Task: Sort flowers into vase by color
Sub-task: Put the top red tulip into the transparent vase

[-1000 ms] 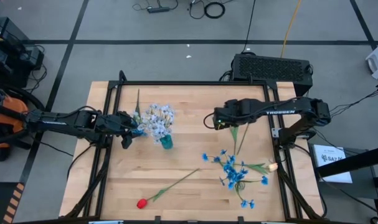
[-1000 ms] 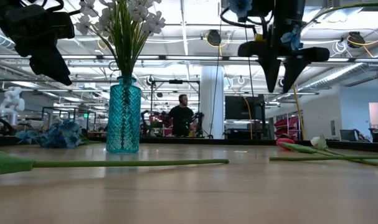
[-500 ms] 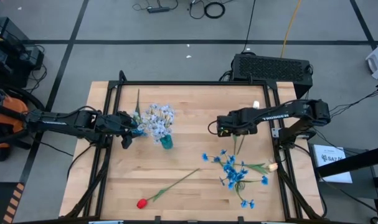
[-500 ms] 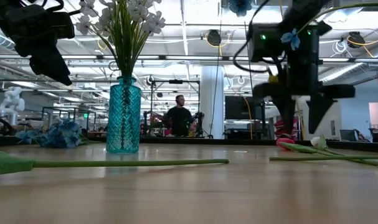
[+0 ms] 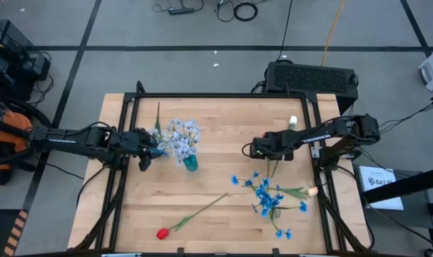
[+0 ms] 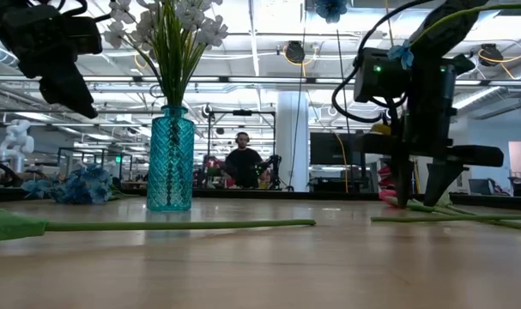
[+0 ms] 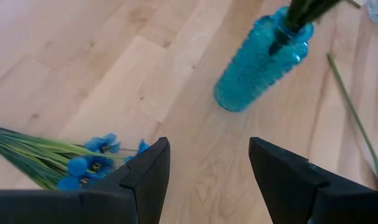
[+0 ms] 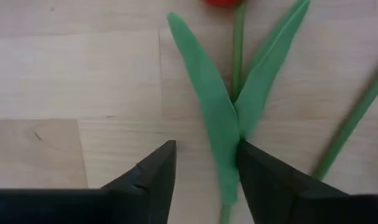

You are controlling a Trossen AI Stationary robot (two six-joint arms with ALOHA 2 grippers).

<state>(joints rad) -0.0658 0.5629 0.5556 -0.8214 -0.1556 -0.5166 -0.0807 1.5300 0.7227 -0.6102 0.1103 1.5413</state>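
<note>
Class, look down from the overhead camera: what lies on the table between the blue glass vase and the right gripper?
In the high view, nothing lies between the blue glass vase and the right gripper; that strip of wooden table is bare.

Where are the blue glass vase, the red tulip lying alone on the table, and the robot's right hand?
blue glass vase (image 6: 170,163): low view, middle of its patterned body.
red tulip (image 5: 161,233): high view, its red bloom.
right hand (image 8: 204,171): right wrist view, midway between the fingertips, on a green leaf.

Teal diamond-textured vase (image 6: 170,160); red tulip (image 5: 162,233), green stem
</note>
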